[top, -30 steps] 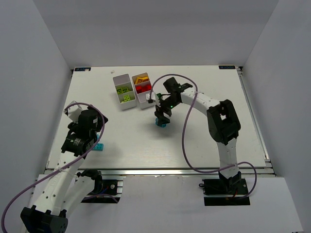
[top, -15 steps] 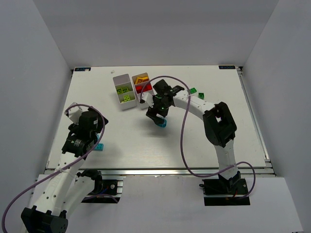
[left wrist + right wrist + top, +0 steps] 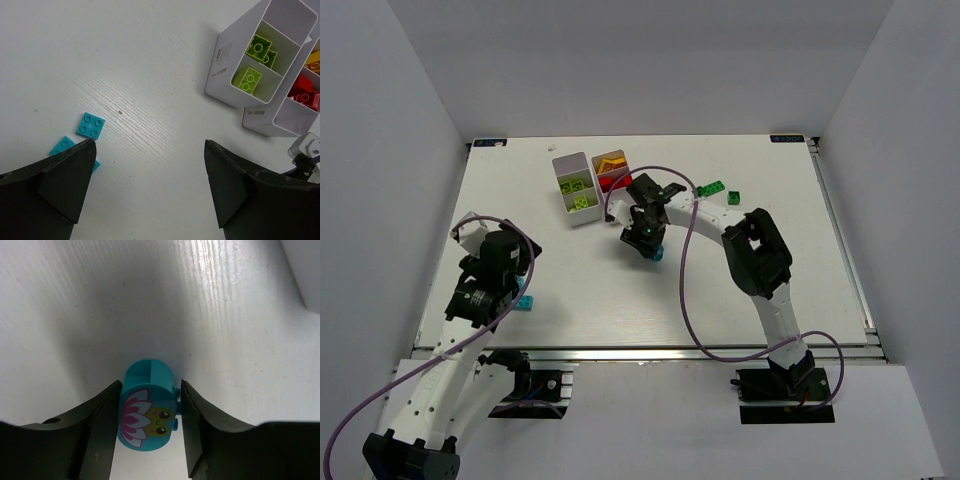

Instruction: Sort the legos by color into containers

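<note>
Grip on cyan piece (image 3: pixel 148 407) by right gripper (image 3: pixel 150 385): part closed, one finger pressed to each flank. Rests on table (image 3: pixel 75 300), round, with a pink flower and a small face printed on the end toward the wrist camera. From above, lies under the gripper, just near of right tray (image 3: pixel 612 178), toward mid-table.

Wide spread at left gripper (image 3: pixel 150 170), nothing between the fingers. Hangs above the near left part of the table. Cyan plates (image 3: pixel 91 125) just beside its left finger, one of them partly hidden under that finger.

Side by side at the far part of the table: left tray (image 3: pixel 563 172) and right tray, long sides together. Lime bricks (image 3: pixel 247 79) in the middle and near compartments of left tray. Yellow brick (image 3: pixel 315 57) in the far compartment of right tray, red bricks (image 3: pixel 305 92) in its middle one. Near compartment of right tray mostly hidden behind the arm from above.

Two green bricks (image 3: pixel 710 188) loose on the table, beyond the right arm, close together, the right one darker.
</note>
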You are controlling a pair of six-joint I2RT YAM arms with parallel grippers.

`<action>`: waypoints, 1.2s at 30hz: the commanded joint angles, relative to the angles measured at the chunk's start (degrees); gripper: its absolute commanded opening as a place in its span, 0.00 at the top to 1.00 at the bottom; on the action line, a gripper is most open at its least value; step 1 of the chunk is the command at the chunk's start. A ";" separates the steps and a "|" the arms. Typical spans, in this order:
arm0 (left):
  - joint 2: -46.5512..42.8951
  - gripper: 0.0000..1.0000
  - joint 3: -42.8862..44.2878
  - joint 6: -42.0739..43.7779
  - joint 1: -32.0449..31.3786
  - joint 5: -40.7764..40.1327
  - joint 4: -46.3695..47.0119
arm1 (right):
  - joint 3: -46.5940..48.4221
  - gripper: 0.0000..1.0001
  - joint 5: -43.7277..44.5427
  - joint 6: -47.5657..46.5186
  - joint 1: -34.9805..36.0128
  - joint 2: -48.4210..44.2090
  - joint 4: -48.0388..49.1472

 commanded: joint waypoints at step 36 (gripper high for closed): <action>-3.79 0.02 -1.44 -0.80 0.44 -1.56 -1.31 | -23.85 1.00 -1.26 24.96 -3.61 -9.15 95.87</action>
